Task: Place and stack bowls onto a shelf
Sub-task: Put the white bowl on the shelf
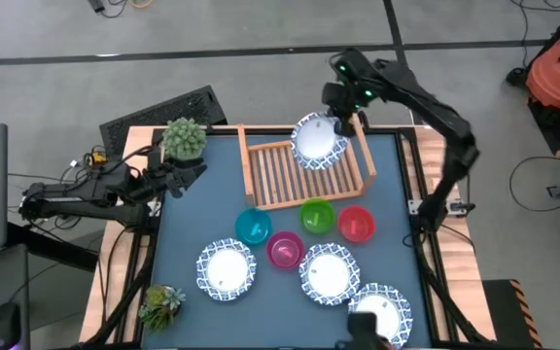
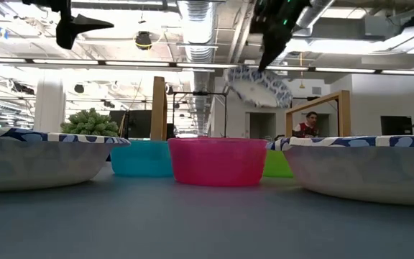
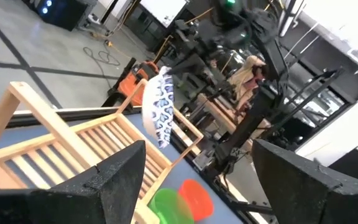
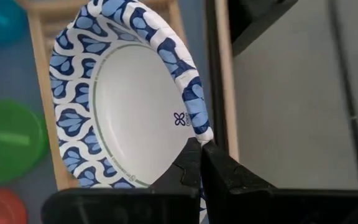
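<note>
My right gripper [image 1: 342,124] is shut on a white bowl with a blue patterned rim [image 1: 318,141], held above the far right part of the wooden shelf [image 1: 285,175]. The bowl also shows raised and tilted in the low view [image 2: 259,86] and in the left wrist view [image 3: 158,107]. Teal [image 1: 253,227], magenta [image 1: 285,249], green [image 1: 316,215] and red [image 1: 356,223] bowls stand on the table in front of the shelf. Three more white patterned bowls [image 1: 227,270], [image 1: 328,273], [image 1: 380,309] rest nearer the front edge. My left gripper [image 1: 194,171] is open and empty at the table's left, beside a potted plant. My right gripper pinches the bowl's patterned rim [image 4: 199,133] between its two fingers, one finger inside the bowl [image 4: 188,163] and one outside. The bowl is lifted clear of the shelf and tilted, its hollow facing up and aside.
A green potted plant [image 1: 184,138] stands at the far left corner and another [image 1: 161,303] at the near left. A black mesh-topped panel lies beyond the far left edge. The shelf's raised rails [image 1: 366,151] stand at its ends.
</note>
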{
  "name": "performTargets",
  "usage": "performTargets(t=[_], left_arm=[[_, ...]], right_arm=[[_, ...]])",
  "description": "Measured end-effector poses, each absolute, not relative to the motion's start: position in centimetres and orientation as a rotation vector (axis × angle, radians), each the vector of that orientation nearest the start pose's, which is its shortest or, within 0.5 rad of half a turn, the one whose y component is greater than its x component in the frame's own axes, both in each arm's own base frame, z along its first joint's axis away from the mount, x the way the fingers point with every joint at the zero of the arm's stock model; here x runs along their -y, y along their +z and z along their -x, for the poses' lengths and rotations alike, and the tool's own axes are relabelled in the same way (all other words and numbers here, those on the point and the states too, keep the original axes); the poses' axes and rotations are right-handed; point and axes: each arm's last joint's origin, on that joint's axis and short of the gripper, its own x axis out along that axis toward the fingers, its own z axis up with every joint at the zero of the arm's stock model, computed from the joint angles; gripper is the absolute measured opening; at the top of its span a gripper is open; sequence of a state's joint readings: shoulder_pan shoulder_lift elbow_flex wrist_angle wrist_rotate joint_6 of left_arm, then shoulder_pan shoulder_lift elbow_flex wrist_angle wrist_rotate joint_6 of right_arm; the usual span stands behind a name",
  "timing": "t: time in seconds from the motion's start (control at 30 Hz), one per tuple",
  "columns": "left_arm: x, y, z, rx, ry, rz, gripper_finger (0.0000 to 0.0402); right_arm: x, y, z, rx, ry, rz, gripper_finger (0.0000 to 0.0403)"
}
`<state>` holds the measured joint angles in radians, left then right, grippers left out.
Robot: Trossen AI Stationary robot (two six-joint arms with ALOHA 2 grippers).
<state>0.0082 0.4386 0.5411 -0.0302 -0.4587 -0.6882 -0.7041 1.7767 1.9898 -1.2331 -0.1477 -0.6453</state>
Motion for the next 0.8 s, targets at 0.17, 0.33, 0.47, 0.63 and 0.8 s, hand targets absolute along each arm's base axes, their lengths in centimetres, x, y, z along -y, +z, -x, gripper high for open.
performTargets(t=[0.17, 0.33, 0.47, 0.63, 0.8], left_arm=[[-1.4, 30.4, -11.2, 0.209, 0.452, 0.698, 0.0281], [-1.4, 30.3, -11.2, 0.202, 0.463, 0.708, 0.0281], [-1.4, 30.2, -11.2, 0.195, 0.467, 0.718, 0.0281], [-1.4, 30.0, -11.2, 0.185, 0.471, 0.744, 0.0281], [-1.4, 29.8, -11.2, 0.171, 0.477, 0.75, 0.0281]], right_arm=[[25.3, 34.8, -28.5, -1.233, -0.042, 0.106, 0.0021], [27.3, 31.6, -29.8, -1.275, -0.018, 0.075, 0.0021], [28.3, 29.3, -29.8, -1.363, 0.039, 0.04, 0.0021], [28.7, 27.0, -30.2, -1.433, 0.091, -0.022, 0.0021], [29.1, 26.1, -30.2, -1.449, 0.103, -0.047, 0.0021]])
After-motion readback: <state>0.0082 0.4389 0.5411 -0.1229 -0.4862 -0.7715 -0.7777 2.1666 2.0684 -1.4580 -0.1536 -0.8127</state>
